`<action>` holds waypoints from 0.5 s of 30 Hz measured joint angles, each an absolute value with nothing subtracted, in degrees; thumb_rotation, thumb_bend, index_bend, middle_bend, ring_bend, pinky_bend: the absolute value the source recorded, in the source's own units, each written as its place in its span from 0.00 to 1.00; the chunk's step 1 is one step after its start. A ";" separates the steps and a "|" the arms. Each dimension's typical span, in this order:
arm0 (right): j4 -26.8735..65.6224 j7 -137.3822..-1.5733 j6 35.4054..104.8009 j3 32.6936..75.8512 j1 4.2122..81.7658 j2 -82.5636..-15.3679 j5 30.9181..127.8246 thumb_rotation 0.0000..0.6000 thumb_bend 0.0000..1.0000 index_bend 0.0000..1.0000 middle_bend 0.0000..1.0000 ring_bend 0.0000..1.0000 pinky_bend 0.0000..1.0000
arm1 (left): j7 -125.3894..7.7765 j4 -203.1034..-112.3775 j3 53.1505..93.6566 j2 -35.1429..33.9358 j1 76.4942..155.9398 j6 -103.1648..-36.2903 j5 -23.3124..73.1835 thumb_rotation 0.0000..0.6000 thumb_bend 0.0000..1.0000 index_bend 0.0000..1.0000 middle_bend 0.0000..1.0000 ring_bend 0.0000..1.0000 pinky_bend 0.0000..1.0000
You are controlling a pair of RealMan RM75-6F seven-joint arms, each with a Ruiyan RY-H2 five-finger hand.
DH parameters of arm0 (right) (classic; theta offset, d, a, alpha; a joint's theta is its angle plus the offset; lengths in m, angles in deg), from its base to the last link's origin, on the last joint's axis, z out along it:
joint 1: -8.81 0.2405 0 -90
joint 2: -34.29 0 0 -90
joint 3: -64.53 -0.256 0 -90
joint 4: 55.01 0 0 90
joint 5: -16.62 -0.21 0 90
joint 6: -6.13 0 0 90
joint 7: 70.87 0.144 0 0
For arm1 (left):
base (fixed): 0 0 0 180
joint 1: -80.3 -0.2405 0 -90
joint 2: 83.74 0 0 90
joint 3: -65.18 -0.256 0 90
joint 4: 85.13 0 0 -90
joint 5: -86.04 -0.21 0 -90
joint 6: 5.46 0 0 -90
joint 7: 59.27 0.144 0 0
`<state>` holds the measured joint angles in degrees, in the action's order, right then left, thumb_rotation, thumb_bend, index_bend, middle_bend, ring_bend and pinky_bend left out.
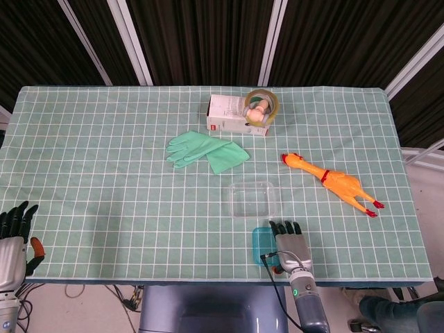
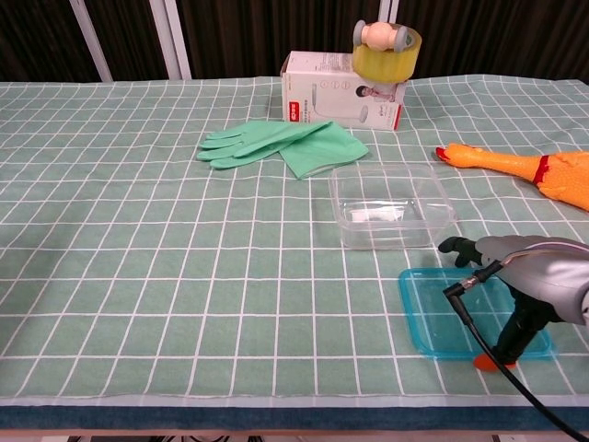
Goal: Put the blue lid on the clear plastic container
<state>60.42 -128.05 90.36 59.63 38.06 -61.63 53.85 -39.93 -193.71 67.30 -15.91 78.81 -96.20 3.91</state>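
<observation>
Chest view showed the clear plastic container [image 2: 390, 206] standing open-topped on the checked green tablecloth [image 2: 138, 230], near the table's front right. It was empty, with only a small pale glare on the bottom. The blue lid [image 2: 442, 313] lay flat on the cloth just in front of the container, close to it but apart, at the table's front edge. The lid was a rounded rectangle; in the head view its long side ran left to right, in line with the container behind it.

The right hand [image 2: 525, 285] was over the lid's right part, palm down, its dark thumb reaching down to the lid's near right corner, where an orange tip showed. Whether it actually gripped the lid could not be told. The left hand [image 1: 15, 243] hung off the table's front left corner, holding nothing, fingers apart.

At the back stood a white box [image 2: 339, 97] with red panels; its print was too small to read. A roll of yellowish tape [image 2: 386, 48] sat on top of it. Green rubber gloves [image 2: 281, 145] lay in front of the box, and a rubber chicken [image 1: 331, 183] lay to the right.
</observation>
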 measured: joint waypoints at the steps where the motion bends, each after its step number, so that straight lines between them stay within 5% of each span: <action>1: 60.38 -127.98 90.34 59.64 38.08 -61.65 53.81 1.00 0.17 0.00 0.18 0.00 0.00 | -39.92 -193.71 67.31 -15.91 78.81 -96.20 3.91 1.00 0.76 0.10 0.00 0.00 0.00; 15: 59.53 -127.48 89.96 60.25 38.63 -61.73 52.93 1.00 0.17 0.00 0.18 0.00 0.00 | -40.10 -193.75 67.32 -16.03 78.80 -96.31 3.89 1.00 0.76 0.10 0.00 0.00 0.00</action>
<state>59.53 -127.48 89.96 60.25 38.63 -61.73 52.93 -40.10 -193.75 67.32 -16.03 78.80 -96.31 3.89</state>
